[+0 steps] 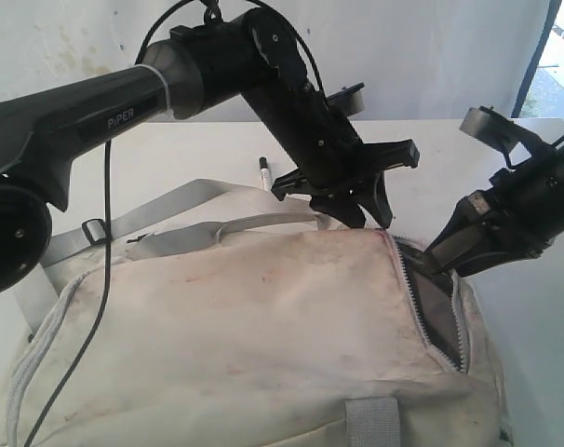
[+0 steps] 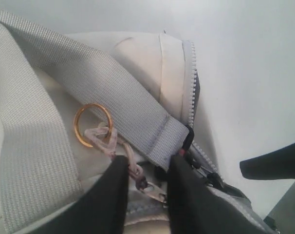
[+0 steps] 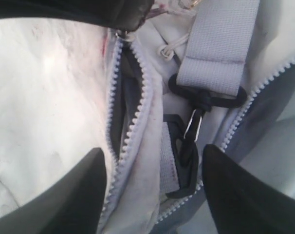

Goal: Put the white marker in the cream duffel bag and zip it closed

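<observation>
- Broadly, a bare white tabletop (image 1: 189, 149) runs back to a stained white wall (image 1: 403, 47); a blue upright edge (image 1: 533, 56) stands at the far right;
- the cream duffel bag (image 1: 245, 307) fills the near side, its end zip (image 1: 414, 298) partly open on dark lining;
- the white marker (image 1: 262, 173) lies on the tabletop just behind the bag, outside it;
- the left gripper (image 2: 145, 195) straddles a pink cord (image 2: 130, 163) at the zip, jaws narrow; I cannot tell whether it pinches;
- the right gripper (image 3: 155, 190) hangs part open over the zip gap, holding nothing.
</observation>
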{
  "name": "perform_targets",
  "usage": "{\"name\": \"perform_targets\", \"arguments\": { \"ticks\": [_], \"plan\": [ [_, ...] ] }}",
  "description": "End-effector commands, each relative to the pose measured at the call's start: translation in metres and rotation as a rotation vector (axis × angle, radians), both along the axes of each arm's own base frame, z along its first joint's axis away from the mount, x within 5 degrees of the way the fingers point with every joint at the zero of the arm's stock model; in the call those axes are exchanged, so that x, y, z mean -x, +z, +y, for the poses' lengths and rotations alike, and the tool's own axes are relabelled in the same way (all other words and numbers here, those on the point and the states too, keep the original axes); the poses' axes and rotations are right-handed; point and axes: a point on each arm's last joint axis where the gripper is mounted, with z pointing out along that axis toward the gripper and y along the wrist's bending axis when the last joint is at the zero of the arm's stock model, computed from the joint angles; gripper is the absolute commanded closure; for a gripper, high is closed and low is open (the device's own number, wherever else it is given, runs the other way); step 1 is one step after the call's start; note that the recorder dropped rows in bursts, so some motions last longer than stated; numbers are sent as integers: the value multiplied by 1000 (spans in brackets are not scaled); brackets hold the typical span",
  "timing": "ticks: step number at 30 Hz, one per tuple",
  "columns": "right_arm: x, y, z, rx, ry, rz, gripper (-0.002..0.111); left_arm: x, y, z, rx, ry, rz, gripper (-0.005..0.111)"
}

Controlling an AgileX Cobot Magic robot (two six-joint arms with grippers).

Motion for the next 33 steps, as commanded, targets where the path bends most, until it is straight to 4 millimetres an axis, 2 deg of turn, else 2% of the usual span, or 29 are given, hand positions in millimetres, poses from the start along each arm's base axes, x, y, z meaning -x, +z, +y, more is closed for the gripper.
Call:
{"name": "perform_targets", "arguments": {
  "ticks": [1,9,12,15,18,19,23,26,31,33],
  "plan": [
    [1,3,-3,4,-5,-7,54,2,3,-2,1,-14,-15,107],
    [1,3,-3,5,-4,-7,54,1,3,0,1,-10,-15,107],
    [1,3,-3,5,-4,-7,54,-2,3,3,5,-59,-58,106],
    [1,3,-3,5,-4,-7,54,-4,3,5,1,-20,-33,94],
    [1,3,-3,5,-4,-7,54,-4,3,5,-4,36,9,74],
    [1,3,-3,5,-4,-7,54,-4,3,5,-5,51,20,64],
    [1,3,-3,5,-4,-7,54,-1,4,2,0,63,38,39],
    [1,3,-3,5,-4,-7,54,2,4,-2,-2,72,53,37],
    [2,2,-4,25,1,-1,54,1,-2,-1,-43,109,59,49],
    [2,1,-5,32,5,-1,54,-1,-8,-1,-57,129,75,49]
  ]
}}
